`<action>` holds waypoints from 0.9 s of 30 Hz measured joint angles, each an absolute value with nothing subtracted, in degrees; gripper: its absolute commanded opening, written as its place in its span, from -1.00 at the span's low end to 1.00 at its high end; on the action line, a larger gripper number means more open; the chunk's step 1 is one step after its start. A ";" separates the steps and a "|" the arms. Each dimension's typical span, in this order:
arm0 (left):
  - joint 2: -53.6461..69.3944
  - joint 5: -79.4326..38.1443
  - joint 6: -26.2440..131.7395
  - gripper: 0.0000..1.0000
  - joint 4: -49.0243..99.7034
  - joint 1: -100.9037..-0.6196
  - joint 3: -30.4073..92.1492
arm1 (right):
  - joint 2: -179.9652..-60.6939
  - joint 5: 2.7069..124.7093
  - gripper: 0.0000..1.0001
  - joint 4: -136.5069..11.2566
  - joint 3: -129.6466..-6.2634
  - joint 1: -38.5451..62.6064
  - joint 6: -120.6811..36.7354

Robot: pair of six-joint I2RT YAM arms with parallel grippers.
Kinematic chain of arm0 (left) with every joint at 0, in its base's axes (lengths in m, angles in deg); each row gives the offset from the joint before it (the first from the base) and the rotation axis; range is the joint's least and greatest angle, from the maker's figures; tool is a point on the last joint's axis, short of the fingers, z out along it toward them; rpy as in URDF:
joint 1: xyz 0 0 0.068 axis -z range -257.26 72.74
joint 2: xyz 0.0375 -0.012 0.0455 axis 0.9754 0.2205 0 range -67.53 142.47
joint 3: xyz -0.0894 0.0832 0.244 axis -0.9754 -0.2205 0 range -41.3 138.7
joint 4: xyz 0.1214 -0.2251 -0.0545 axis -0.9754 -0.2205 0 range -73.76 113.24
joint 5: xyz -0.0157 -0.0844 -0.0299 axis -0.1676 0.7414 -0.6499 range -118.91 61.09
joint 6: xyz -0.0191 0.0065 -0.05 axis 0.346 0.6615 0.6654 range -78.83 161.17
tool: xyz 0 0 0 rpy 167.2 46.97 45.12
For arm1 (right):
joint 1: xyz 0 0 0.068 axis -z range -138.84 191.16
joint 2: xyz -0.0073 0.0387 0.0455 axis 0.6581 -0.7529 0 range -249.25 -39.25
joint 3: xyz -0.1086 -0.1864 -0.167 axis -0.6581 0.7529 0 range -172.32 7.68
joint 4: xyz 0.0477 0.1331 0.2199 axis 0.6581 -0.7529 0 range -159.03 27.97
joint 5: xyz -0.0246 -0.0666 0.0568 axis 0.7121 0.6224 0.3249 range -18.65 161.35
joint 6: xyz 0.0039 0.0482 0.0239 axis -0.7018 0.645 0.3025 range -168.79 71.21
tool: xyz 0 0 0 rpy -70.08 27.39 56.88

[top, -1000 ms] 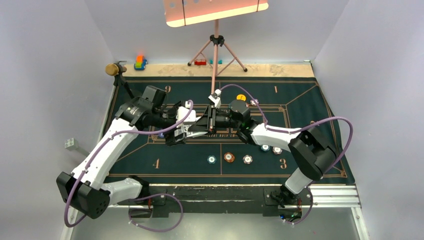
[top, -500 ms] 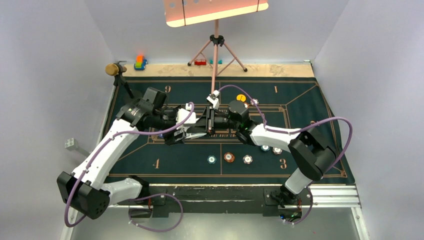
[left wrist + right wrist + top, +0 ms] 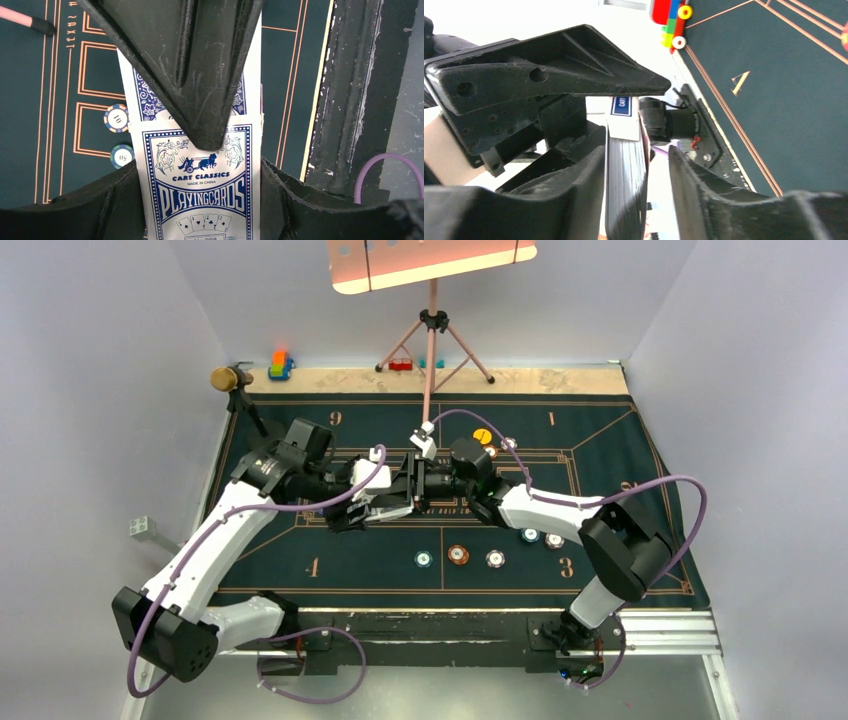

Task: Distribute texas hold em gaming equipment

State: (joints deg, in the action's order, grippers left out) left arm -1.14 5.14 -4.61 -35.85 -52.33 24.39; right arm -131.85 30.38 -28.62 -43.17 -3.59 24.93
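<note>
A blue-and-white box of playing cards (image 3: pixel 200 195) is clamped between my left gripper's (image 3: pixel 197 172) two black fingers, so that gripper is shut on it above the green felt. My right gripper (image 3: pixel 636 155) meets it at mid-table (image 3: pixel 408 485). One right finger (image 3: pixel 200 75) lies across the box face. In the right wrist view the pack (image 3: pixel 626 185) shows edge-on against one finger, with a clear gap to the other, so this gripper is open. Poker chips lie on the felt: teal (image 3: pixel 424 559), orange-brown (image 3: pixel 458 554), whitish (image 3: pixel 495 559) and yellow (image 3: pixel 482 436).
A gold-headed microphone (image 3: pixel 228 379) stands at the mat's far left corner, with toy blocks (image 3: pixel 280 365) beside it. A pink tripod stand (image 3: pixel 432 340) rises at the back centre. Two chips (image 3: pixel 116 118) lie under the left wrist. The table's black metal edge (image 3: pixel 350 100) runs alongside.
My left gripper has stayed shut on the card box. My right gripper's jaws have spread apart from the pack. Both wrists shifted slightly to the left.
</note>
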 measured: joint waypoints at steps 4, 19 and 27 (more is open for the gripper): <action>-1.99 5.31 -3.13 -1.00 -35.99 -52.33 23.08 | -130.67 31.93 0.39 -37.06 -45.47 -3.57 19.55; -5.23 5.81 2.16 -1.00 -34.87 -52.31 19.45 | -126.21 35.91 0.24 -55.99 -48.35 -3.57 7.13; -5.38 5.92 3.65 -1.00 -33.93 -52.20 17.73 | -125.86 36.35 0.08 -59.96 -49.64 -3.57 4.20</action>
